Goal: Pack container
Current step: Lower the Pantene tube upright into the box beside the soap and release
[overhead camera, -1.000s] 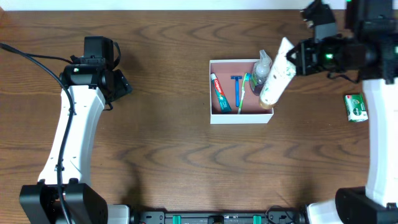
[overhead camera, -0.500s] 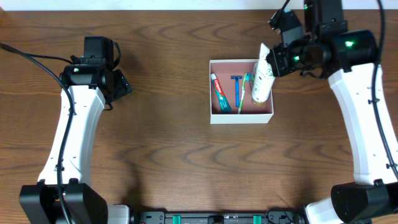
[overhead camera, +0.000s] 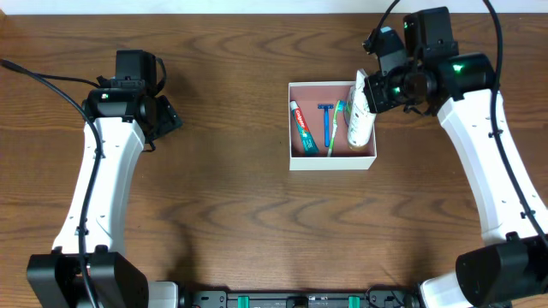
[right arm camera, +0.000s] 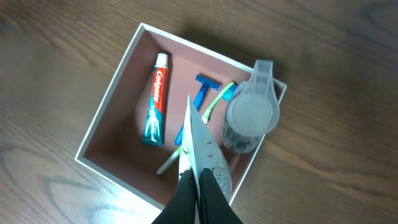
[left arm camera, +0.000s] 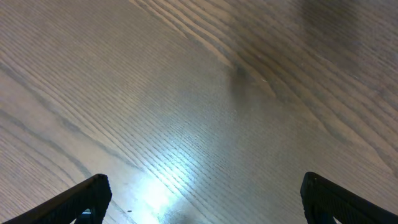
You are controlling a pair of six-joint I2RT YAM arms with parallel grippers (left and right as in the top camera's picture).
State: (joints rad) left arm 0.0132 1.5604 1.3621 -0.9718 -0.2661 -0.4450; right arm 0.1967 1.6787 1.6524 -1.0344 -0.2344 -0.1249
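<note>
Over the wooden table [overhead camera: 231,205], right tool [overhead camera: 377,85] pinching white tube [overhead camera: 360,111], lengthwise down into container [overhead camera: 295,158].

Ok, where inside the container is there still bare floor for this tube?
The container is bare along its near wall and in the near-right corner. The far-right corner is crowded by the clear bottle. Toothpaste, razor and toothbrush fill the left half. The right gripper holds the white tube over the right side.

1. dark brown wood-grain table [overhead camera: 231,214], grain visible close-up under the left wrist view.
2. container [overhead camera: 295,162] sits directly on it, right of centre, toward the far edge.
3. arm bases at the near edge, left and right.
</note>
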